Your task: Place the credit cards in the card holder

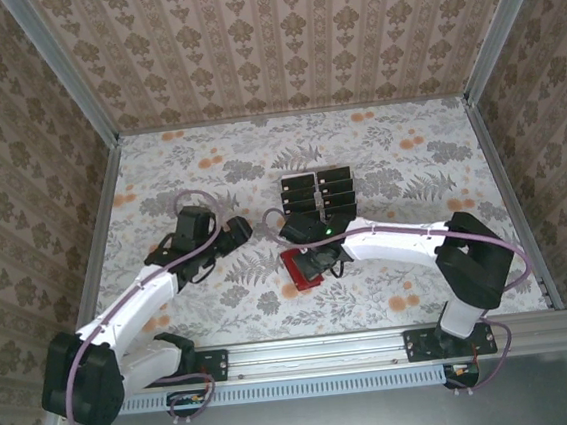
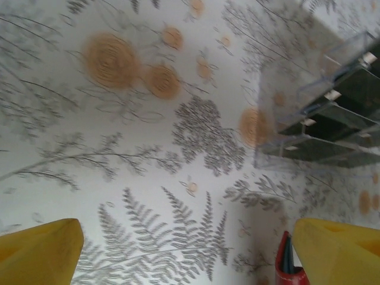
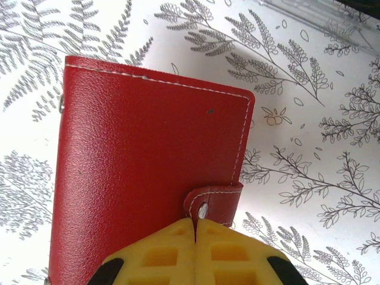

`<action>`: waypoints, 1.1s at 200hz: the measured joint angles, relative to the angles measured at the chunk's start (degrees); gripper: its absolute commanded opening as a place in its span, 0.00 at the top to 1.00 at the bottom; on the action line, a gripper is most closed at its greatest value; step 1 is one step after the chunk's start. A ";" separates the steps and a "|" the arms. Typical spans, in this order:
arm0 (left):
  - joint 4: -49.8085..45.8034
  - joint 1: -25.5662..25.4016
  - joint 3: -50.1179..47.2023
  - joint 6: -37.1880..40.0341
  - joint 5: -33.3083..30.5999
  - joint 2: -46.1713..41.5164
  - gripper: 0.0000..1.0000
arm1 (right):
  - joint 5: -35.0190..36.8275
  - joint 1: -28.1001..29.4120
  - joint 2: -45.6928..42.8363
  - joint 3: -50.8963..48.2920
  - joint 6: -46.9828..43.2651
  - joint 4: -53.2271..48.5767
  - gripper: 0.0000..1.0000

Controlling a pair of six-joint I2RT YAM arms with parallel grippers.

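The right pincer (image 3: 195,240) is closed, its two yellow pads pressed together with no gap. Its tips sit at the strap (image 3: 217,199) of the red wallet (image 3: 136,154), which is shut and held tilted up off the surface (image 3: 309,148), directly under and ahead of this pincer. I judge it is placed there to lift the strap and open the snap, because no card can go in while the wallet is shut. Whether the strap edge is already pinched, I cannot tell. The left pincer (image 2: 190,255) is open wide and holds nothing. It is well above the surface with the wallet some way off to one side, probably waiting there to steady it. The black cards (image 1: 319,191) stand in a clear rack (image 2: 279,148) beyond both pincers, not yet taken.
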 measured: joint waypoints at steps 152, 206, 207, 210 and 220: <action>22.32 -11.32 -6.84 -11.80 -1.84 6.03 0.11 | -0.85 -0.09 -0.52 0.00 5.64 2.64 1.00; 27.54 -14.53 -6.84 -13.81 -2.25 10.03 0.22 | -0.85 -0.22 -1.20 0.00 5.66 2.75 1.00; 27.67 -14.67 -6.84 -14.03 -2.27 10.12 0.23 | -0.85 -0.22 -1.25 0.00 5.64 2.78 1.00; 27.85 -14.80 -6.84 -14.03 -2.34 10.25 0.24 | -0.85 -0.22 -1.27 0.00 5.64 2.80 1.00; 28.61 -15.45 -6.84 -14.69 -2.54 10.78 0.31 | -0.85 -0.24 -1.36 0.00 5.66 2.80 1.00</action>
